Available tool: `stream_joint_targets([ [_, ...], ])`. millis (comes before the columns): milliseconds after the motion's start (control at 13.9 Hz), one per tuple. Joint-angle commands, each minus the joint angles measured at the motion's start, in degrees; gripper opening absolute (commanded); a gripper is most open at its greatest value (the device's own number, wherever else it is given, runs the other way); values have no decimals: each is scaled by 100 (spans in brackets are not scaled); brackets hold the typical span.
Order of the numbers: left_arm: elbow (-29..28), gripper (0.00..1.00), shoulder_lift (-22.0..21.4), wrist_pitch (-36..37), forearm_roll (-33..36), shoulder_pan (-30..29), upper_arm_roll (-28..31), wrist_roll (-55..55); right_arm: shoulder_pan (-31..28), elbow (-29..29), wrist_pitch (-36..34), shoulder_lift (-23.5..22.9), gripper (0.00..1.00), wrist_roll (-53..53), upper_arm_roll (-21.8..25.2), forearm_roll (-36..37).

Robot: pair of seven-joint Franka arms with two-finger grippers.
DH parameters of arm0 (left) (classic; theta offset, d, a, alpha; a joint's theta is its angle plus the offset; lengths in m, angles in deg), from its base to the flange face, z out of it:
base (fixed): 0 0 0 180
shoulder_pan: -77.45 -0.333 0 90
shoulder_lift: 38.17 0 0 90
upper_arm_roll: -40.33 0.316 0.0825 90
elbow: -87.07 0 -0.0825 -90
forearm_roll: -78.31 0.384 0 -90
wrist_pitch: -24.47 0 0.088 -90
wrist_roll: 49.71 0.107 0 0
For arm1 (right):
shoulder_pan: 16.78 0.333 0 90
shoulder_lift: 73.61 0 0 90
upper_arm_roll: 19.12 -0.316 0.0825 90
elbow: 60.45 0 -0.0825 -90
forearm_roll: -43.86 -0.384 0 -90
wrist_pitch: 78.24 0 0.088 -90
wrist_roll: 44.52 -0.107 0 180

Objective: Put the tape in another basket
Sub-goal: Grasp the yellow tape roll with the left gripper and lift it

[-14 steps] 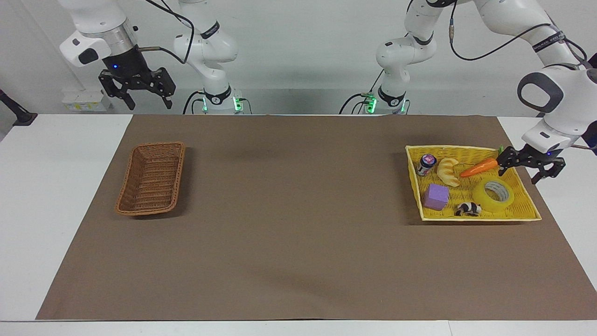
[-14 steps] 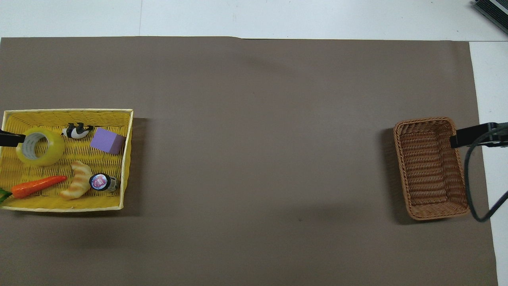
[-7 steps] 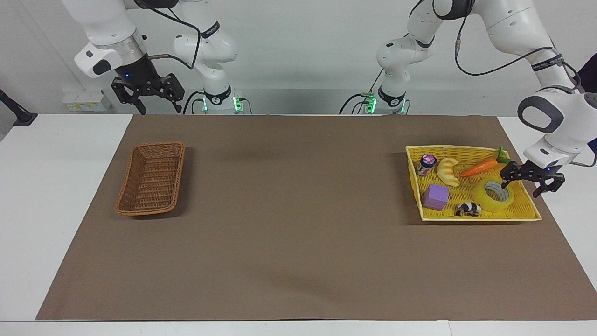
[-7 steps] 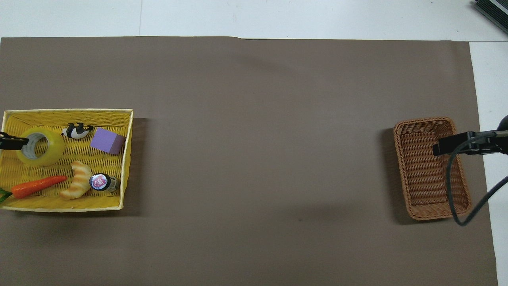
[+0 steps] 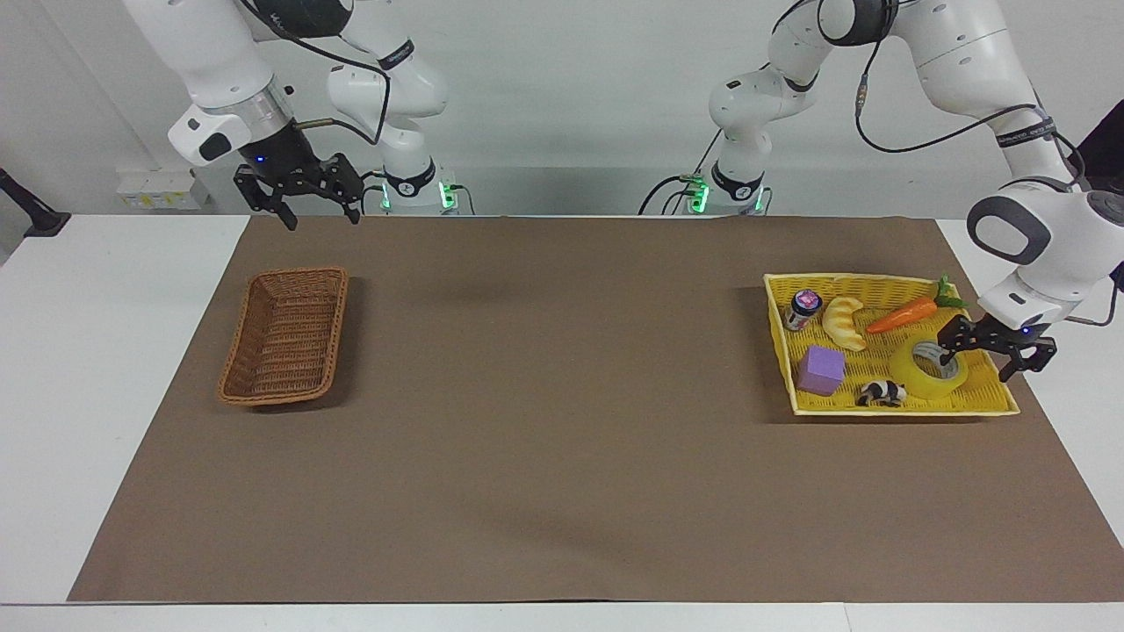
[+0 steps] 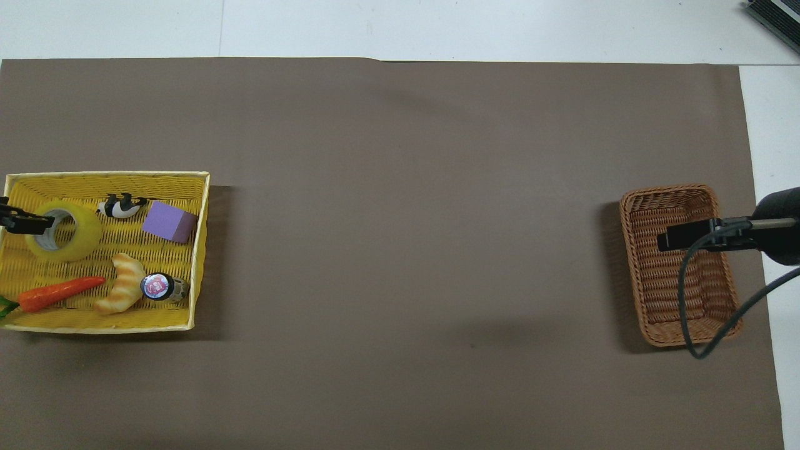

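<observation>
Lying flat in the yellow tray (image 5: pixel 1001 405) at the right of the facing view, the tape (image 5: pixel 929 369) is seen hole-up, in the tray corner toward the left arm's end of the table and farther from the robots. The left gripper (image 5: pixel 993 350) is lowered onto it from the right edge of that frame, fingers apart: one fingertip (image 5: pixel 947 355) is placed at the roll's hole, the other is seen outside the roll, over the tray rim. No grip is shown yet; the roll is seen resting on the tray floor. In the overhead view only a dark finger (image 6: pixel 25 222) is seen at the left edge, over the tape (image 6: pixel 78 232).

Shared in the tray: purple block (image 5: pixel 822 369), black-and-white animal figure (image 5: pixel 881 392), croissant toy (image 5: pixel 845 322), carrot (image 5: pixel 904 313), small jar (image 5: pixel 803 309).

The basket (image 5: pixel 285 336) is seen at left of the facing view, toward the right arm's end of the table, nothing inside, on the brown mat (image 5: pixel 562 421). The right gripper (image 5: pixel 304 191) is held up in the upper left of that frame, fingers apart, holding nothing; in the overhead view it is seen over the basket (image 6: pixel 650 275) at right.
</observation>
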Motion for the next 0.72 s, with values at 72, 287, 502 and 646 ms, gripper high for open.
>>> stream_joint_targets([
  [72, -261, 90, 12, -128, -118, -2, -21, 105, -30, 261, 157, 150, 100, 132, -8, -136],
  [287, -332, 46, -15, -119, -118, -46, -21, 53, -4, 375, 341, 159, 100, 123, -16, -223],
  [502, -332, 3, -15, -75, -118, -55, -21, 61, 5, 541, 525, 159, 100, 123, -51, -294],
  [646, -323, 0, -32, -57, -118, -46, -30, 61, 84, 612, 544, 141, 100, 114, -52, -303],
])
